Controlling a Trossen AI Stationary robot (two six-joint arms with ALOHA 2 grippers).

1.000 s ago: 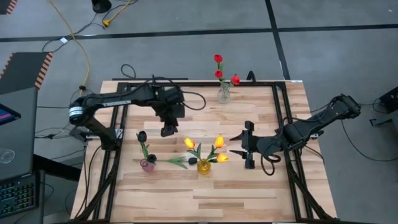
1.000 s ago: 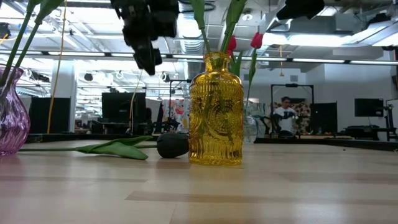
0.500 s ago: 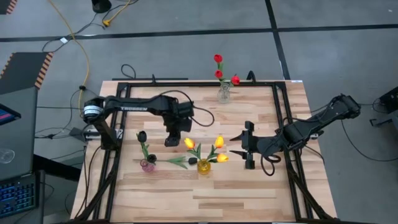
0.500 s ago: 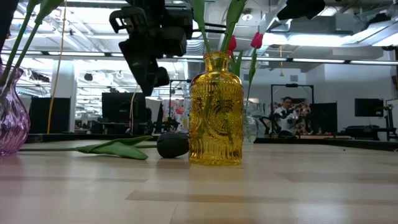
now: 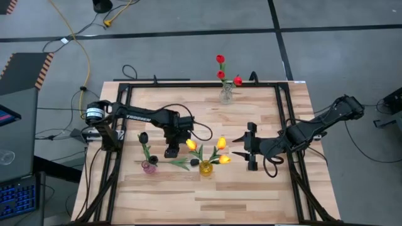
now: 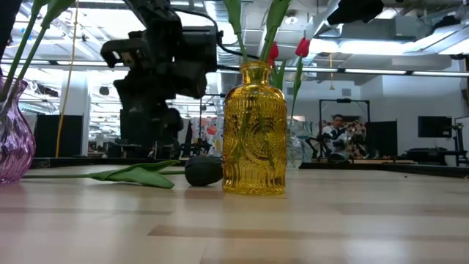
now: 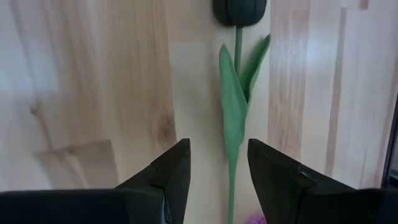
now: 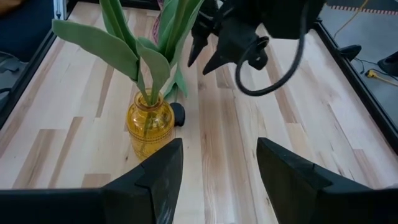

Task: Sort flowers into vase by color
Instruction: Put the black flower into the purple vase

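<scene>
A black tulip point(image 5: 180, 164) lies flat on the wood between the pink vase point(image 5: 149, 167) and the yellow vase point(image 5: 205, 167), its head point(image 6: 203, 170) next to the yellow vase. My left gripper point(image 5: 170, 152) hangs open just above it. In the left wrist view the stem point(image 7: 231, 177) runs between the two fingers without touching them. The pink vase holds black tulips, the yellow vase holds yellow-orange ones point(image 5: 221, 143), and a clear vase point(image 5: 225, 95) holds red ones. My right gripper point(image 5: 242, 145) waits open to the right of the yellow vase.
The clear vase with red tulips stands near the table's far edge. A black metal frame point(image 5: 286, 125) runs around the tabletop. Bare wood lies toward the near edge point(image 5: 207, 201). A person point(image 6: 337, 136) shows far off in the room behind.
My left gripper has moved toward the table's near edge and come down, from above the table's middle to just over the lying black tulip. The flowers, the vases and the right arm have stayed where they were.
</scene>
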